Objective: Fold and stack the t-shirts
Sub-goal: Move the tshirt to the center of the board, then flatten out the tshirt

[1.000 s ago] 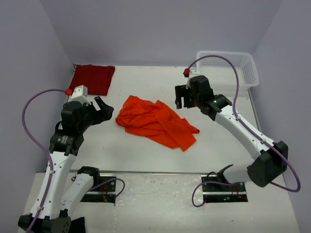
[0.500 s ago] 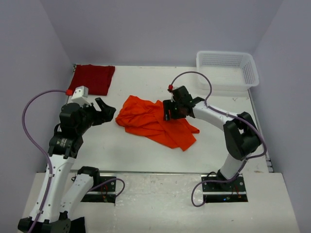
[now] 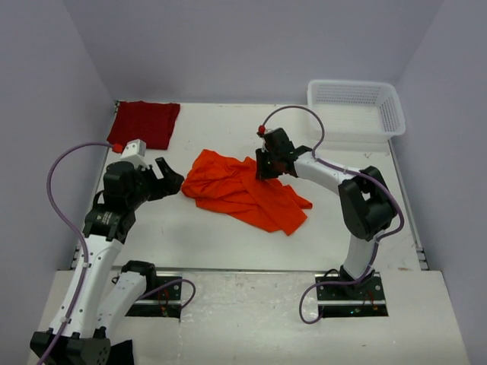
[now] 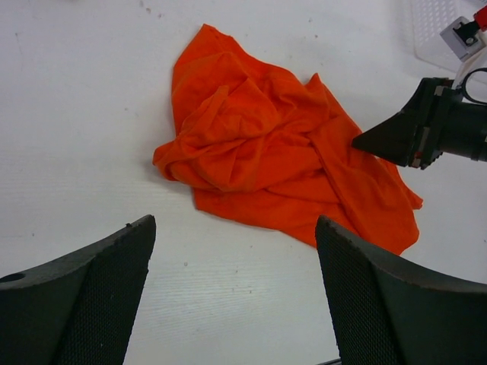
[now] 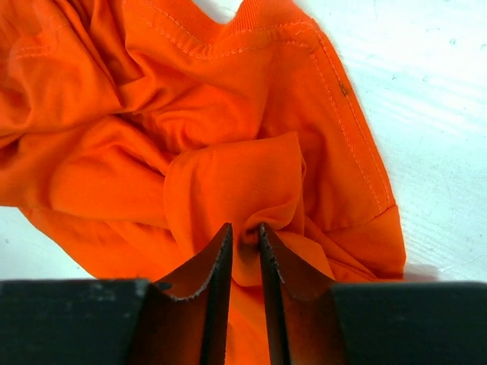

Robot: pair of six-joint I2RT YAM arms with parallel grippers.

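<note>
An orange t-shirt [image 3: 243,190] lies crumpled in the middle of the table, also seen in the left wrist view [image 4: 274,163] and filling the right wrist view [image 5: 175,129]. My right gripper [image 3: 263,169] is down on its right upper part, its jaws nearly together with a pinched fold of orange cloth between them [image 5: 244,230]. My left gripper [image 3: 169,176] hovers open just left of the shirt, nothing between its fingers [image 4: 236,228]. A dark red t-shirt [image 3: 144,123] lies flat at the far left corner.
A white mesh basket [image 3: 358,110] stands at the far right corner. The right arm's elbow [image 3: 365,205] rises at the right of the orange shirt. Walls close in the table on three sides.
My right gripper moved left from beside the basket onto the orange shirt and closed on a fold of it. The left gripper shifted slightly toward the shirt.
</note>
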